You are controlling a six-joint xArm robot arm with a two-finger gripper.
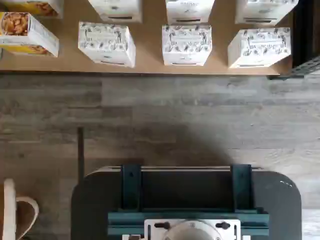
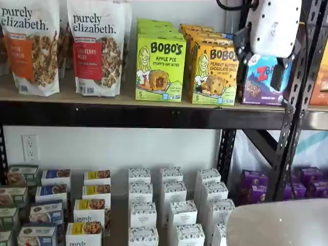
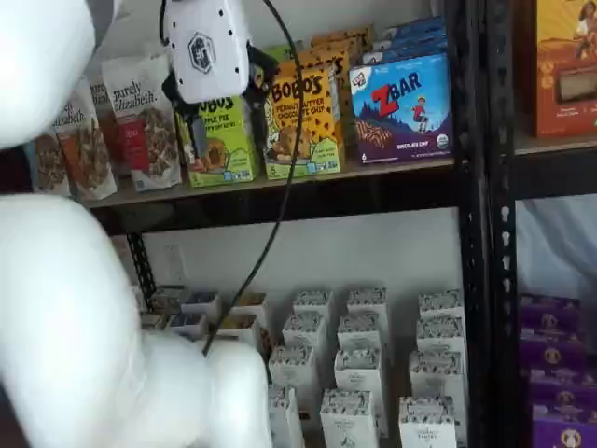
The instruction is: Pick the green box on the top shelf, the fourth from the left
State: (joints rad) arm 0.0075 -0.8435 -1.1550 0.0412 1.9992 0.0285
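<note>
The green box (image 2: 160, 66) is a lime-green Bobo's Apple Pie box that stands upright at the front of a row on the top shelf (image 2: 128, 115); it also shows in a shelf view (image 3: 222, 142), partly behind the gripper. My gripper (image 2: 260, 66) hangs in front of the shelf, right of the green box, over a blue ZBar box (image 2: 262, 82). Its black fingers (image 2: 279, 76) stand apart with a gap and hold nothing. In a shelf view the gripper (image 3: 224, 107) overlaps the green box. The wrist view does not show the green box.
A yellow-orange Bobo's box (image 2: 214, 72) stands right beside the green box, and granola bags (image 2: 97, 51) stand to its left. A perforated upright (image 2: 297, 102) is at the right. White boxes (image 2: 174, 205) fill the lower shelf, also in the wrist view (image 1: 186, 44).
</note>
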